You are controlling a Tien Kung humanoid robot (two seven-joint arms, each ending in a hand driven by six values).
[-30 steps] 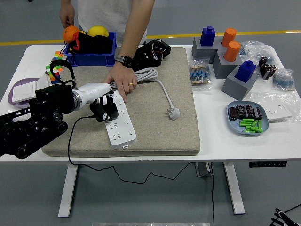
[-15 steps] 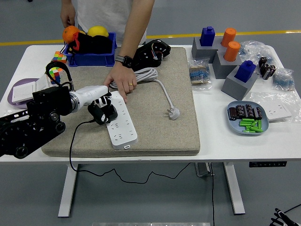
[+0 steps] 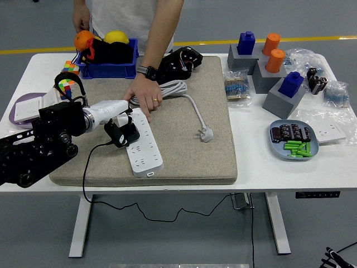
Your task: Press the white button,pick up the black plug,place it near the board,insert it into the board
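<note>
The robot's left hand (image 3: pixel 118 124), fingers opening to release the black plug (image 3: pixel 121 134), is at the left edge of the white power strip (image 3: pixel 142 142) on a grey pad (image 3: pixel 189 151), while a person's hand (image 3: pixel 143 96) steadies the strip's far end. If the prongs miss the sockets, pushing could shove the strip sideways or twist the plug.

Bright, even overhead light leaves only soft shadows under the white table (image 3: pixel 184 177), with sharp focus and no glare.
</note>
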